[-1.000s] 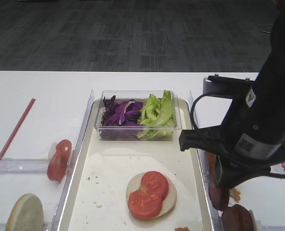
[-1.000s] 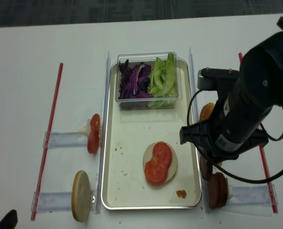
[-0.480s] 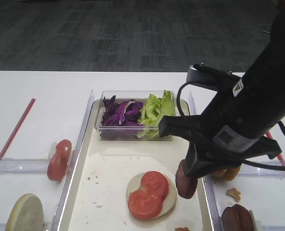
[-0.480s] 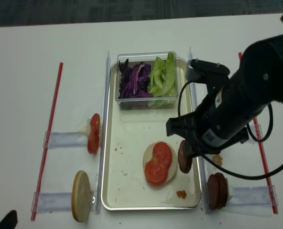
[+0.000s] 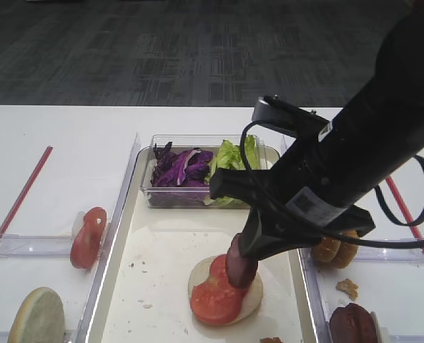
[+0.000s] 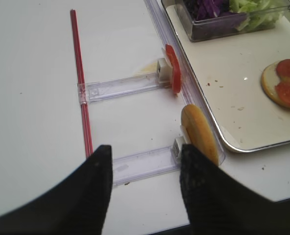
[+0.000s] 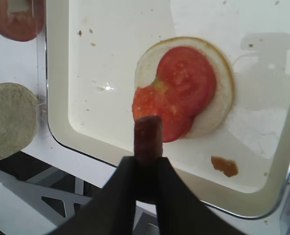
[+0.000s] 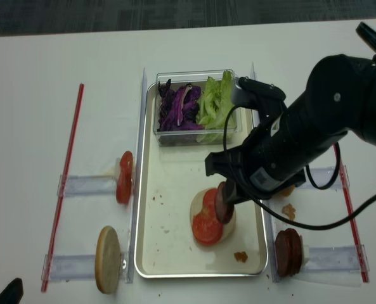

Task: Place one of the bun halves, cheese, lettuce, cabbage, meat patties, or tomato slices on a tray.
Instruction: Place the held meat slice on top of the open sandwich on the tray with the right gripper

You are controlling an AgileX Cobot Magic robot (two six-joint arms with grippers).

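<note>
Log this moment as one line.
right hand: shut on meat patty | position: above tomato slices on tray | release: pending

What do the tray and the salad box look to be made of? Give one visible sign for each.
Tray: probably metal or enamelled, its cream base glossy, with glints and a bright silvery rim.
Salad box: clear hard plastic, seemingly; the cabbage and lettuce show through its walls.

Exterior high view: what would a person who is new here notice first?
The black right arm reaches over the tray, its right gripper shut on a dark meat patty held on edge just above two tomato slices on a bun half. Behind stands a clear box of purple cabbage and lettuce.
</note>
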